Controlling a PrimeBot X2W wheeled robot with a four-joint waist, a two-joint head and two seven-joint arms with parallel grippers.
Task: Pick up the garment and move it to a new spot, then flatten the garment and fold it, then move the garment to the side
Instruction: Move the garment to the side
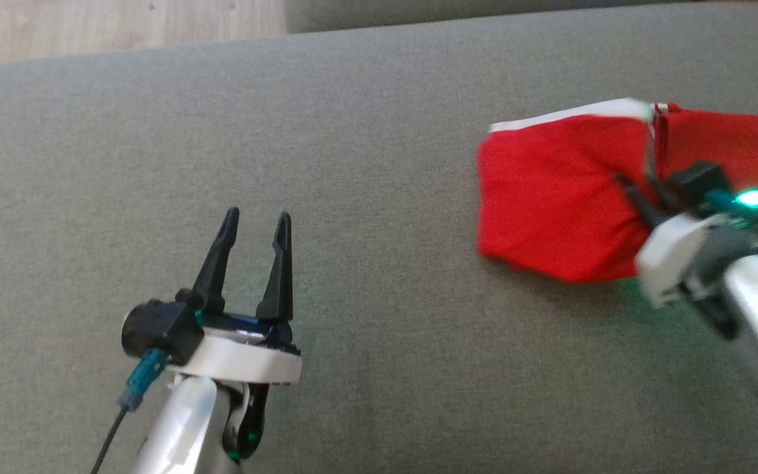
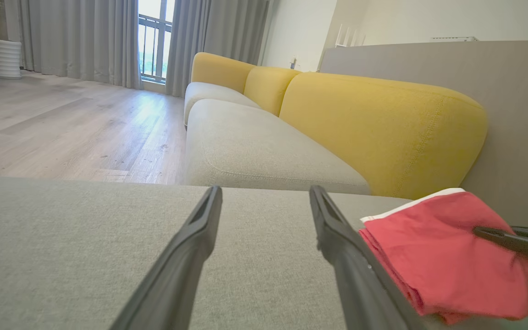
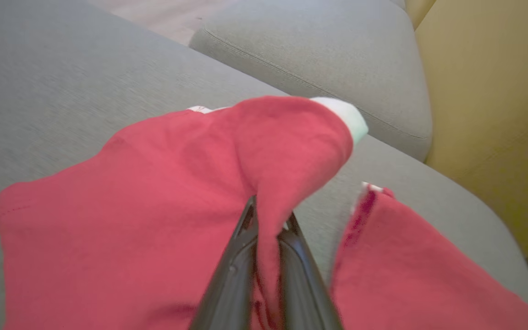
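Note:
The garment (image 1: 553, 194) is red cloth with a white edge, lying rumpled at the right of the grey cushion (image 1: 366, 197). My right gripper (image 1: 629, 187) is shut on the garment, and in the right wrist view a ridge of the garment (image 3: 287, 151) rises pinched between the two dark fingers (image 3: 234, 275). My left gripper (image 1: 255, 220) hovers open over bare cushion at the lower left, well apart from the cloth. In the left wrist view the garment (image 2: 442, 256) lies to the right of my open left gripper (image 2: 264, 192).
Beyond the cushion's far edge lies wooden floor (image 1: 116, 29). A sofa with yellow backrests (image 2: 374, 123) and grey seats (image 2: 255, 151) stands ahead in the left wrist view. A grey panel (image 2: 511, 91) rises behind the garment. Bare cushion spreads left of the cloth.

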